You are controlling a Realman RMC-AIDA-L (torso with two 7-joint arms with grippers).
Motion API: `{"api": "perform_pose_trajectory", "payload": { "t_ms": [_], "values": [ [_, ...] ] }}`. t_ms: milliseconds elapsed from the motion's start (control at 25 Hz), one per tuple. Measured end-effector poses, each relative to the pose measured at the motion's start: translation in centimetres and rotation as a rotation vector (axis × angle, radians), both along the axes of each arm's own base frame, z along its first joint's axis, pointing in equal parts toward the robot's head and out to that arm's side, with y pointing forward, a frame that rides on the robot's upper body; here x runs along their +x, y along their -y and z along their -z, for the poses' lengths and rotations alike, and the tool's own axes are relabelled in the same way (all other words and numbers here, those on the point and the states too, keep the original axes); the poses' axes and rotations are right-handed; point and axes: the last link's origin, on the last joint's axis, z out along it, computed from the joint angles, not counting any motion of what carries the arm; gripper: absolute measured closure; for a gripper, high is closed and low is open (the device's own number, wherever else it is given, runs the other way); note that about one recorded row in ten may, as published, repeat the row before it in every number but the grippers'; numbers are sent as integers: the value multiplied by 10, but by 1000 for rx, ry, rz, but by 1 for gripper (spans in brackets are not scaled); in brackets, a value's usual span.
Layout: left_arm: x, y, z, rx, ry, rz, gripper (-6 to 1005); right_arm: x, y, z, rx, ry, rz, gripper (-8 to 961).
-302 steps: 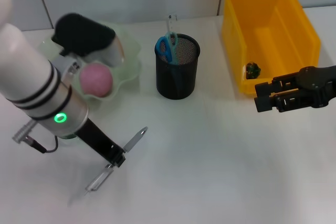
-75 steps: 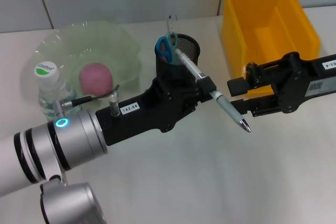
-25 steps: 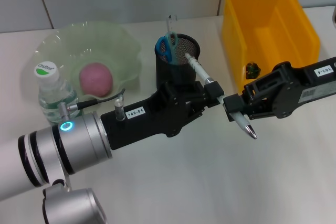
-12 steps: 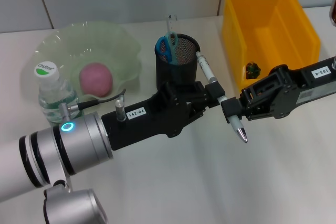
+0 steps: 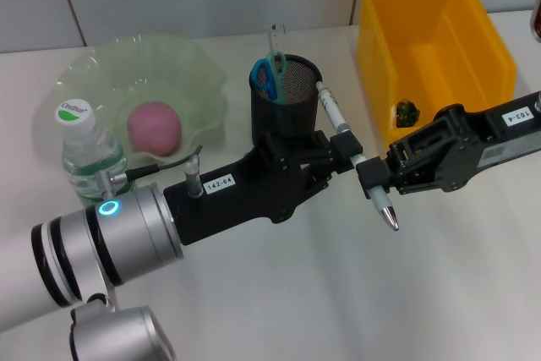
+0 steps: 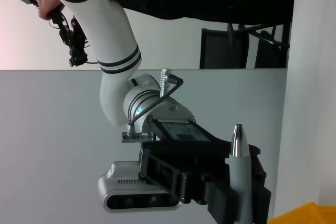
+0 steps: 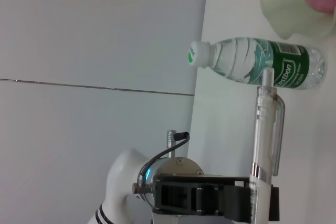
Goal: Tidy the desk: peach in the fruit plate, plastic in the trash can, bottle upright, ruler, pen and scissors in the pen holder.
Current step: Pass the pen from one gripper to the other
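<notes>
Most of the tidying looks done, judging by how things lie. The peach (image 5: 155, 128) sits in the green fruit plate (image 5: 199, 69), the water bottle (image 5: 87, 151) stands upright just beside that plate, and the blue-handled scissors (image 5: 270, 76) and clear ruler (image 5: 275, 40) stand in the black mesh pen holder (image 5: 286, 107). A small dark scrap, likely the plastic (image 5: 407, 111), lies on the floor of the yellow trash can (image 5: 488, 44). Only 1 item is left: the pen (image 5: 355, 160), held in the air over the table (image 5: 338, 293) between the 2 arms, its cap end just beside the holder's rim and its tip pointing down and away from the holder. The left tool (image 5: 345, 148) is clamped on the pen's middle, and the right tool (image 5: 378, 182) meets it just below that grip, apparently closed on the barrel as well, so this reads as a handover. What remains, I judge, is for 1 tool to let go and the other to carry the pen to the holder, which stands just behind the left tool, and drop it in.
</notes>
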Motion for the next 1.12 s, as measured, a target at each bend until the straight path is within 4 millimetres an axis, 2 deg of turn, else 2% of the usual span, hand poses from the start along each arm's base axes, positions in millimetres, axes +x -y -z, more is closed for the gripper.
{"api": "perform_pose_trajectory", "payload": {
  "t_ms": [360,560,920,1120],
  "values": [
    [1,4,1,-14,23,-10,777,2,2,0,-2,-3,3,798],
    [0,4,0,-13,25,-11,507,2,3,1,-4,-6,4,809],
    [2,0,-7,-22,81,-59,261,5,4,0,7,-8,7,813],
    [4,2,-17,-103,144,-150,198,7,3,-7,34,7,-1,812]
  ]
}}
